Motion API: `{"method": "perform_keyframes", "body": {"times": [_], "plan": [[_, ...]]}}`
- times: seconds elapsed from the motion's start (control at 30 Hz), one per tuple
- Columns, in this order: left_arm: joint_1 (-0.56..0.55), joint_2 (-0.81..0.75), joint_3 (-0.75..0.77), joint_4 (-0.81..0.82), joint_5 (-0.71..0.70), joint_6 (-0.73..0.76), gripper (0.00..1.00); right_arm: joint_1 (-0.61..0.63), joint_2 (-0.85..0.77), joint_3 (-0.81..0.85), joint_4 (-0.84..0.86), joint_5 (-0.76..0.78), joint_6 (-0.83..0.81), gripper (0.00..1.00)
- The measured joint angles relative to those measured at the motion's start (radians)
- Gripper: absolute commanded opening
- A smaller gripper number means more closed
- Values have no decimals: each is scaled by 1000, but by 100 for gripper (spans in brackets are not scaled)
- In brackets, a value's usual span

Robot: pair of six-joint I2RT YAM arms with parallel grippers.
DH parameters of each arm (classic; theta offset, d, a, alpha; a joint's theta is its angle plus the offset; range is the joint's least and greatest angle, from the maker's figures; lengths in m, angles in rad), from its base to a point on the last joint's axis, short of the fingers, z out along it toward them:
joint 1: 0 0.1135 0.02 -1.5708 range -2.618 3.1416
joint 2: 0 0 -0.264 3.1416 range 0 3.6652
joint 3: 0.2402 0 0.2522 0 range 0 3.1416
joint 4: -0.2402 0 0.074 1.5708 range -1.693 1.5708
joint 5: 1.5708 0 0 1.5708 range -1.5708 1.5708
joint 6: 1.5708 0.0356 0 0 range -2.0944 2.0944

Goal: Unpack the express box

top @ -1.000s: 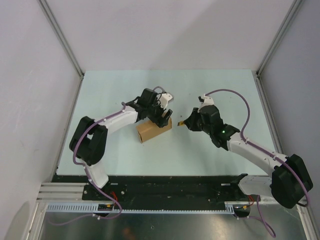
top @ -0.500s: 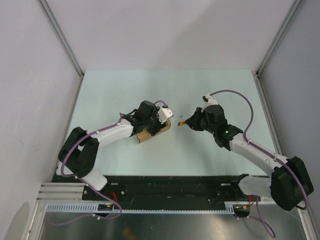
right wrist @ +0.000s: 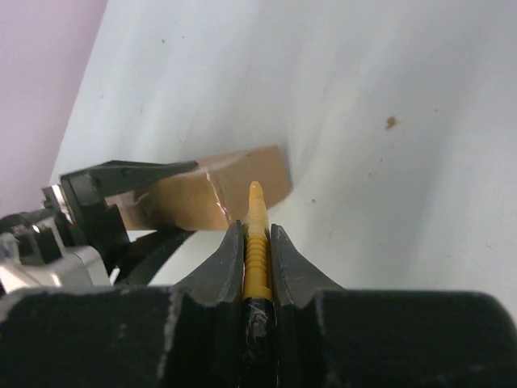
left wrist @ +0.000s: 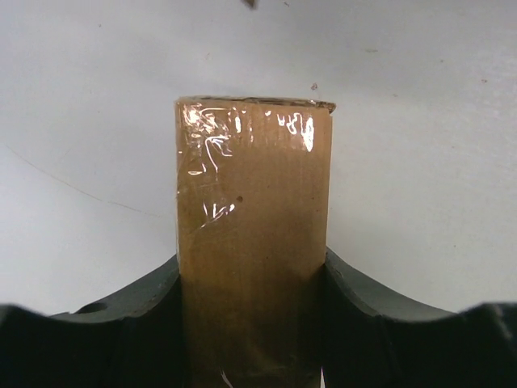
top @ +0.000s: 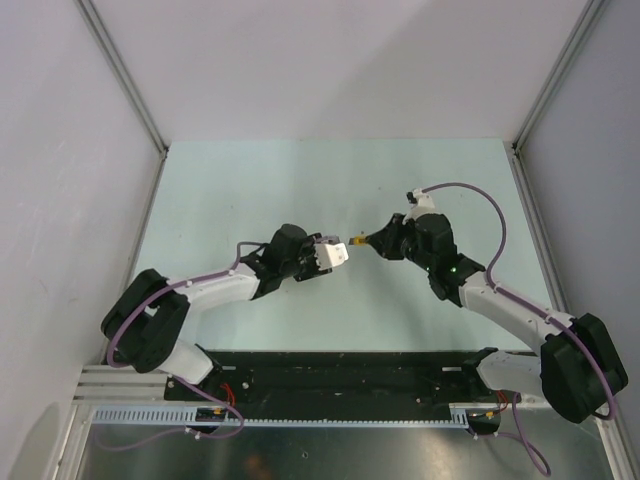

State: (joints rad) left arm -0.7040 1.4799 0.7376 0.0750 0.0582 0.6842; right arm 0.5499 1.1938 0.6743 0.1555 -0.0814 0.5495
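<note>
The express box [left wrist: 252, 218] is plain brown cardboard with shiny tape on top. My left gripper [left wrist: 252, 279] is shut on it, one jaw on each long side. In the top view the left gripper [top: 335, 254] hides the box. My right gripper [right wrist: 257, 234] is shut on the slim yellow-and-black utility knife [right wrist: 256, 242], whose yellow tip points at the box's near end [right wrist: 218, 194]. In the top view the right gripper [top: 374, 240] is just right of the left one, and the knife tip [top: 356, 240] nearly meets it.
The pale green table [top: 250, 190] is walled by white panels at the back and both sides. A black rail [top: 330, 370] runs along the near edge by the arm bases. A small brown speck [right wrist: 391, 123] lies on the table.
My left gripper has closed on the box, which now sits hidden under its wrist. My right gripper has stayed nearly still with the knife.
</note>
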Motion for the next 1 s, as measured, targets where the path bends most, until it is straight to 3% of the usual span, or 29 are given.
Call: {"method": "perform_keyframes", "body": {"times": [0.33,0.6,1.0], "plan": [[-14,-12,-55,80,-7,18,38,54,26,-26,191,-11,-31,0],[-14,-16,-61,82,-1,15,38,66,43,-50,243,-10,-53,0],[1,-3,-1,-31,99,-32,39,61,86,-52,285,-23,-73,0]]}}
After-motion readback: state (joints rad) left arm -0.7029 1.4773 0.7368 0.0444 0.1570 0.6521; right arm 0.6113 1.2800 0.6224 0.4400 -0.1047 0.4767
